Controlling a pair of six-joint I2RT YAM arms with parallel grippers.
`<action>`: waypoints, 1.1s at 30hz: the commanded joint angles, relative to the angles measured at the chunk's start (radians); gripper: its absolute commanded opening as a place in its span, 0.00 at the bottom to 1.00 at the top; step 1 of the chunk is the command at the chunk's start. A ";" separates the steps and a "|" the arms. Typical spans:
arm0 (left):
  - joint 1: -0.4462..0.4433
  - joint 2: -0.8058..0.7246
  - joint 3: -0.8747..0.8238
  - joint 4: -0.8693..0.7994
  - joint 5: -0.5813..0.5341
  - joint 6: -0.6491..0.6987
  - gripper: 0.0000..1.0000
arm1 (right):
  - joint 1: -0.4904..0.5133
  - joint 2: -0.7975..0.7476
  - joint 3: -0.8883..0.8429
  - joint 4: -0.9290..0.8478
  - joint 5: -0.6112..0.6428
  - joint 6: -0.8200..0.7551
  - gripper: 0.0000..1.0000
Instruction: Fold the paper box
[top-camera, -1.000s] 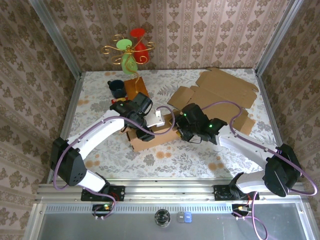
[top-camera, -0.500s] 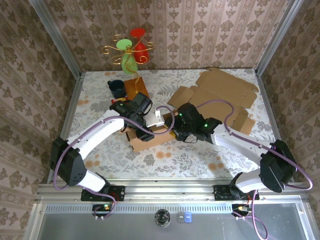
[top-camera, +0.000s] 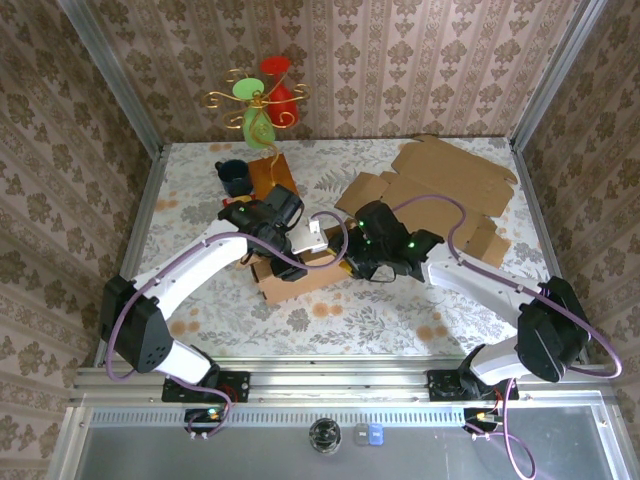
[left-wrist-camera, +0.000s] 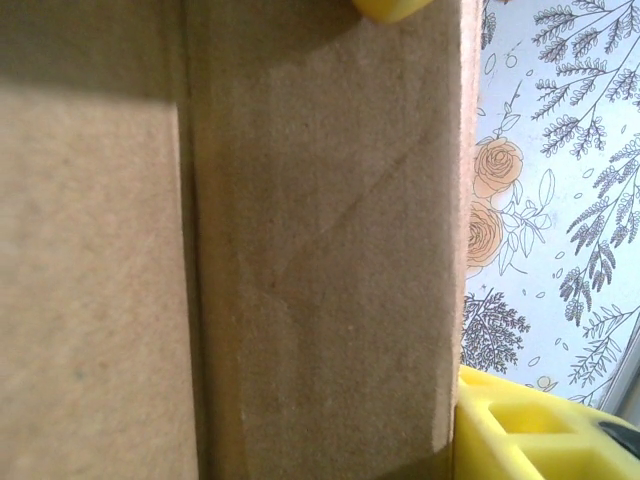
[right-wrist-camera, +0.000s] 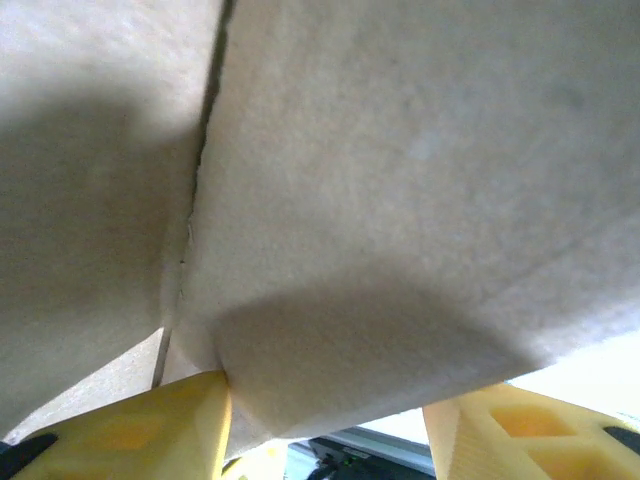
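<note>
Right end effector (right-wrist-camera: 325, 405) spread against the paper box (top-camera: 312, 280); left end effector (top-camera: 285, 255), can't tell. Uneven pushing could buckle its flap.

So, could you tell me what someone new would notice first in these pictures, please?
The left gripper and the right gripper meet at a brown paper box in the middle of the floral table. Behind them, at the far right, lies a large flat cardboard sheet, and at the far left stands a gold mug tree with red and green cups.
</note>
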 joint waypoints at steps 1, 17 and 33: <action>0.000 -0.035 -0.008 0.042 0.049 0.026 0.48 | -0.064 -0.068 0.043 -0.129 -0.061 -0.249 0.56; 0.001 -0.071 -0.014 -0.046 0.036 0.151 0.47 | -0.486 -0.171 0.105 -0.289 -0.434 -1.235 0.55; 0.002 -0.066 -0.014 -0.074 0.047 0.170 0.47 | -0.399 -0.051 0.165 -0.371 -0.401 -1.410 0.59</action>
